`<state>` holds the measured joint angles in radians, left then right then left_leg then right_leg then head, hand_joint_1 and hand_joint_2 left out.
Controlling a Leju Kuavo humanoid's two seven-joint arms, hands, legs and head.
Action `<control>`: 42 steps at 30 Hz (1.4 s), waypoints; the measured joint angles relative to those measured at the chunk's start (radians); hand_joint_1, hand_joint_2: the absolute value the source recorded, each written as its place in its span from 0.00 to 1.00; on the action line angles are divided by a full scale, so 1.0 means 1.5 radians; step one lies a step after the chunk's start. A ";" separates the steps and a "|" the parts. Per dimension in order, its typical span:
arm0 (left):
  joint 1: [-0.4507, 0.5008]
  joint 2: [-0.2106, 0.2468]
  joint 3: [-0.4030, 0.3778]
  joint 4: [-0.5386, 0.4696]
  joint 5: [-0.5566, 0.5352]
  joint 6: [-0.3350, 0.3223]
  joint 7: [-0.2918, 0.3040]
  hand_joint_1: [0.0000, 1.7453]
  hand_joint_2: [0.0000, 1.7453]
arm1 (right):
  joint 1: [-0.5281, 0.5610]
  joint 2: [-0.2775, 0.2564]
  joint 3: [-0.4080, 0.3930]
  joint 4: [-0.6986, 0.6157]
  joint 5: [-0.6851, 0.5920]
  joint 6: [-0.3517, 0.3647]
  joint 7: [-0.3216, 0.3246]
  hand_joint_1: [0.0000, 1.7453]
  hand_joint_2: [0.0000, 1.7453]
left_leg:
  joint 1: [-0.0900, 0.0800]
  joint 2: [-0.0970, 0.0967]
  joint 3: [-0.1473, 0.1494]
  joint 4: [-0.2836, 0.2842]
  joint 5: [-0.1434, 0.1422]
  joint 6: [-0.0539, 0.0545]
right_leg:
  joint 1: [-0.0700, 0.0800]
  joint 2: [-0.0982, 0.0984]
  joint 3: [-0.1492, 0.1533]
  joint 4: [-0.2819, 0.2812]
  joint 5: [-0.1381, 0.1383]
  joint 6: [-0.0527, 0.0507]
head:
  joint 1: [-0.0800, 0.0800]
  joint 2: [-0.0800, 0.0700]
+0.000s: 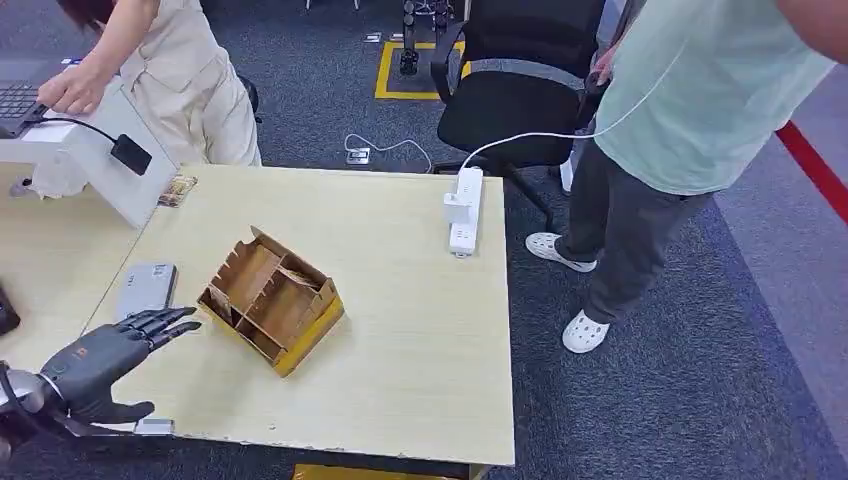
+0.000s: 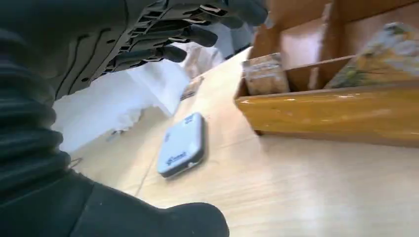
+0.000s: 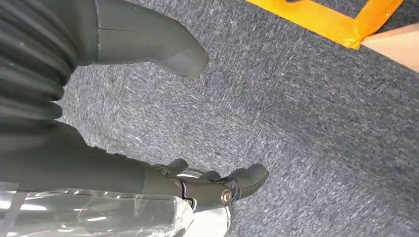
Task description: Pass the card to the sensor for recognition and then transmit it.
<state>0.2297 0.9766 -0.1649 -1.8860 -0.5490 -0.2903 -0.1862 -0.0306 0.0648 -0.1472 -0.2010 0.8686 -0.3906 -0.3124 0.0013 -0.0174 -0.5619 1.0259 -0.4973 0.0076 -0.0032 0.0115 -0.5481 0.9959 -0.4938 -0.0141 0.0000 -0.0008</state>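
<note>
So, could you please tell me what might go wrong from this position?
The left robot hand hovers open between the grey sensor and the cardboard box; reaching for a card could nudge either one. The box sits flat, but a bump might shift it. The right robot hand seems to hold clear plastic, possibly limiting its help.

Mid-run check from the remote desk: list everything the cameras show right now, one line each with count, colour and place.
table: one, light wood, centre.
divided box: one, brown cardboard with yellow side, left-centre of table; something lies in a compartment, too blurred to name.
card sensor: one, grey, flat on table, left of the box.
power strip: one, white, table's far right edge.
office chair: one, black, beyond the table.
people: two, standing at the far side.
floor tape: yellow, on grey carpet.
left hand: one, dark, empty, fingers apart, near the sensor.
right hand: one, dark, hanging over carpet, clear plastic beside it; grip unclear.
</note>
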 joint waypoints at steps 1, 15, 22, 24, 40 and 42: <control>-0.005 -0.003 -0.014 -0.001 -0.006 0.000 -0.005 0.00 1.00 | -0.002 0.000 0.000 0.000 0.001 0.000 0.002 0.00 1.00 | 0.000 0.000 0.000 0.000 0.000 0.000 | 0.000 0.000 0.000 0.000 0.000 0.000 | 0.001 0.000; -0.047 -0.064 -0.136 0.003 -0.076 0.084 -0.020 0.00 1.00 | -0.006 0.000 0.000 -0.001 0.005 0.000 0.004 0.00 1.00 | 0.000 0.000 0.000 0.000 0.000 0.000 | 0.000 0.000 0.000 0.000 0.000 0.000 | 0.000 0.000; -0.065 -0.142 -0.176 0.022 -0.125 0.145 -0.022 0.00 1.00 | -0.006 0.001 0.000 -0.001 0.009 -0.001 0.004 0.00 1.00 | 0.000 0.000 0.000 0.000 0.000 0.000 | 0.000 0.000 0.000 0.000 0.000 0.000 | 0.000 0.000; -0.068 -0.156 -0.182 0.026 -0.129 0.148 -0.022 0.00 1.00 | -0.006 0.001 0.000 -0.001 0.009 -0.001 0.004 0.00 1.00 | 0.000 0.000 0.000 0.000 0.000 0.000 | 0.000 0.000 0.000 0.000 0.000 0.000 | 0.000 0.000; -0.078 -0.301 -0.183 0.066 -0.249 0.264 0.047 0.00 1.00 | 0.002 0.002 -0.002 -0.001 0.003 -0.011 -0.001 0.00 1.00 | 0.000 0.000 0.000 0.000 0.000 0.000 | 0.000 0.000 0.000 0.000 0.000 0.000 | 0.001 0.000; -0.078 -0.310 -0.181 0.069 -0.249 0.264 0.047 0.00 1.00 | 0.003 0.002 -0.002 -0.001 0.003 -0.011 -0.001 0.00 1.00 | 0.000 0.000 0.000 0.000 0.000 0.000 | 0.000 0.000 0.000 0.000 0.000 0.000 | 0.000 0.000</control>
<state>0.1127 0.5123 -0.4368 -1.7827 -0.9228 0.1060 -0.1156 -0.0267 0.0671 -0.1503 -0.2018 0.8732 -0.4074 -0.3143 0.0010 -0.0173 -0.5618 1.0260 -0.4975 0.0077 -0.0033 0.0114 -0.5485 0.9955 -0.4937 -0.0140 0.0004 -0.0008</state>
